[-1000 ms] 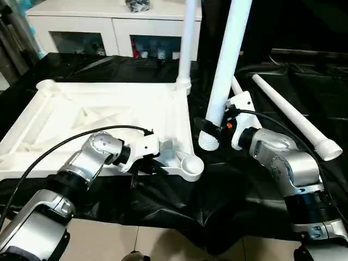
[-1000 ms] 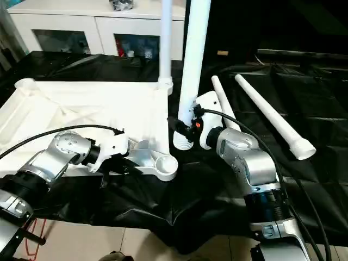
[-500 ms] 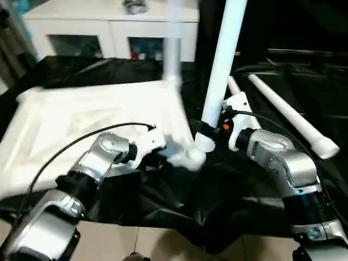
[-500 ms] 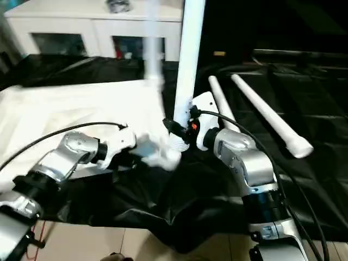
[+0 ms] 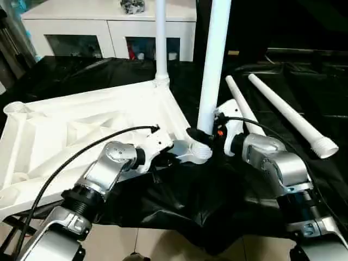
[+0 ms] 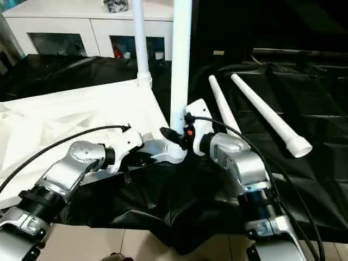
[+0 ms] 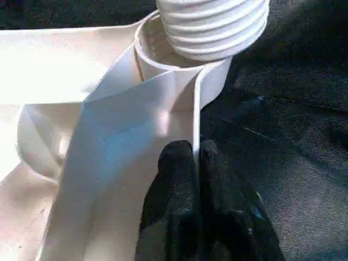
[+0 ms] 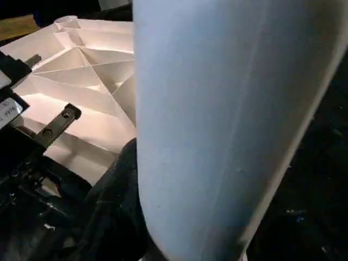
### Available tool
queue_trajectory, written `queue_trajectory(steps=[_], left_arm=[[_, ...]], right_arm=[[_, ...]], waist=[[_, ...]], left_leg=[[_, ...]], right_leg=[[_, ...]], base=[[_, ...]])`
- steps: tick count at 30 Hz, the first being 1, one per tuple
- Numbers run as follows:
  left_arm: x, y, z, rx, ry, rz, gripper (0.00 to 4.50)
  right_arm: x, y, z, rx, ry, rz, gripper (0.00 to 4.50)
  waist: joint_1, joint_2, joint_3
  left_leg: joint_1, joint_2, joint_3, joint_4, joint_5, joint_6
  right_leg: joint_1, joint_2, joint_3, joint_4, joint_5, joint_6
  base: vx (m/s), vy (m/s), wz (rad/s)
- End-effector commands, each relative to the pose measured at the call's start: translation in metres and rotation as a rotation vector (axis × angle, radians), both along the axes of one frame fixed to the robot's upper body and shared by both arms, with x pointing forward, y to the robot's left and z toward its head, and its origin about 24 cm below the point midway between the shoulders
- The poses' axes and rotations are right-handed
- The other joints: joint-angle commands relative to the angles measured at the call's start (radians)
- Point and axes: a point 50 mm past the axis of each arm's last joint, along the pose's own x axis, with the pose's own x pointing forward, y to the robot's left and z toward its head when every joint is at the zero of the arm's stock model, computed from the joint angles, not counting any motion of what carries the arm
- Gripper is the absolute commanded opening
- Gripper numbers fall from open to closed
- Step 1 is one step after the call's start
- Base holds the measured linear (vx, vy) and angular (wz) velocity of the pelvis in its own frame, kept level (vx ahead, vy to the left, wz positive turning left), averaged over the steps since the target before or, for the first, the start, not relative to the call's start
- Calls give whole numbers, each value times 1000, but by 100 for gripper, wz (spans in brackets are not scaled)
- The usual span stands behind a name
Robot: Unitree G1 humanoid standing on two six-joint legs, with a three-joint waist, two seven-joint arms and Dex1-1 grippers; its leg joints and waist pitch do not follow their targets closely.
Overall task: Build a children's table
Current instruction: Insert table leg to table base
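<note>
The white tabletop (image 5: 81, 130) lies underside up on the black cloth, ribs showing. One leg (image 5: 160, 43) stands upright in its far right corner socket. My right gripper (image 5: 202, 135) is shut on a second leg (image 5: 213, 65), held upright. That leg's threaded end (image 7: 215, 27) is just over, but not yet in, the near right corner socket (image 5: 199, 154). Just left of that socket, my left gripper (image 7: 194, 155) is shut on the tabletop's thin rim wall. Two more legs (image 5: 288, 115) (image 5: 241, 103) lie loose on the cloth to the right.
A white cabinet (image 5: 109, 24) stands behind the black-draped work table. The cloth (image 5: 179, 201) bunches and hangs over the table's near edge, with tiled floor (image 5: 163, 244) below. My right forearm (image 5: 277, 168) lies between the socket and the loose legs.
The tabletop has swung round on the cloth, bringing its near right corner socket under the held leg's threaded end. The left gripper went with the rim. The camera also shifted.
</note>
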Motion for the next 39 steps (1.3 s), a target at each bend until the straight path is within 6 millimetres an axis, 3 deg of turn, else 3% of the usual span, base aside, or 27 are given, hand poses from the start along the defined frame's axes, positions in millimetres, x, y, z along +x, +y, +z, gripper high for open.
queue_trajectory(steps=[1, 12, 13, 21, 22, 26, 27, 28, 39], left_arm=[[-5, 7, -13, 32, 51, 28, 57], [-3, 20, -12, 44, 77, 41, 57], [-3, 21, -13, 44, 78, 39, 28], [-6, 20, -17, 24, 118, 18, 0], [-6, 20, -16, 21, 118, 18, 0], [-6, 18, -16, -3, 121, 19, 0], [-5, 18, -15, -15, 122, 21, 0], [-5, 18, -15, -18, 122, 23, 0], [-5, 17, -14, -26, 117, 27, 0]], right_arm=[[4, 4, 9, 12, -41, 10, 190], [8, 4, 11, 9, -58, 6, 190], [9, 3, 11, 9, -59, 4, 190], [14, 6, 8, 6, -47, 0, 190], [14, 7, 7, 3, -41, 8, 190], [14, 9, 4, 9, -14, 33, 190], [14, 10, 2, 4, 4, 41, 190], [14, 10, 0, -3, 10, 41, 190], [20, 10, -7, 25, 39, 27, 190]], waist=[[4, -11, -73], [2, -12, -72], [1, -11, -73], [-5, -10, -73], [-4, -5, -73], [-6, -9, -73], [-7, -14, -72], [-6, -11, -73], [-8, -13, -71]], left_leg=[[20, 44, -16, -73, -185, 4], [19, 43, -17, -76, -203, -7], [19, 43, -16, -75, -201, -6], [19, 42, -16, -75, -201, -4], [20, 42, -16, -74, -202, -3], [19, 43, -16, -75, -204, 0], [18, 43, -15, -76, -207, 1], [19, 43, -16, -76, -205, 2], [18, 44, -15, -75, -210, 3]], right_leg=[[43, -78, 43, -83, -229, -210], [44, -77, 44, -84, -236, -205], [43, -77, 44, -84, -231, -207], [44, -77, 43, -82, -213, -223], [43, -77, 44, -82, -210, -226], [45, -77, 44, -82, -200, -231], [45, -76, 44, -83, -206, -230], [46, -78, 43, -83, -212, -231], [43, -81, 44, -85, -246, -227]], base=[[0, 0, 0], [0, 0, 0], [0, 0, 0], [0, 0, 0], [0, 0, 0], [0, 0, 0], [0, 0, 0], [0, 0, 0], [0, 0, 0]])
